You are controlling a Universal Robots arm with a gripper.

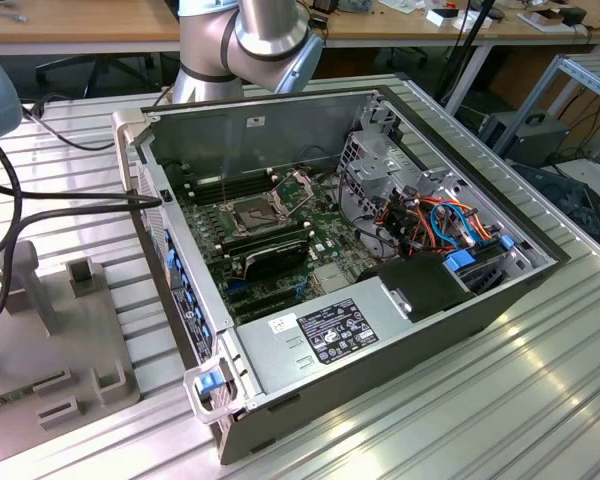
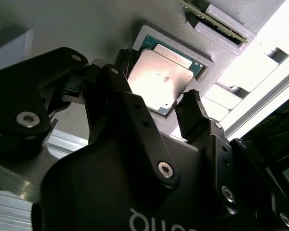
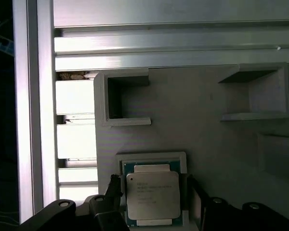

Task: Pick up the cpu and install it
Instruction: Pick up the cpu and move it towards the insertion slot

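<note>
1. In both wrist views I saw the gripper [image 2: 155,77] hanging low over the grey holder plate [image 3: 207,110], which lay on the aluminium table [image 1: 500,400].
2. Its two black fingers [image 2: 190,113] were released and spread apart, one at each side of the cpu [image 3: 152,197]. They grasped nothing, and I could not tell whether they touched anything.
3. The cpu lay flat, silver top upward, inside a shallow framed nest [image 3: 151,155] of the plate. The nest was close to the plate's edge where the bare table slats begin.
4. A box-shaped pocket [image 3: 127,101] stood on the same plate, near the plate's corner and apart from the nest.
5. In the exterior view the open computer case [image 1: 260,130] stood in the middle of the table. The plate lay beside it, at the exterior view's left, without touching it.
6. Inside the case, on the motherboard [image 1: 325,240], the dark square socket [image 1: 252,212] sat toward the case wall nearest the arm's base [image 1: 240,40]. It was just beside the long black memory sticks [image 1: 270,255].
</note>
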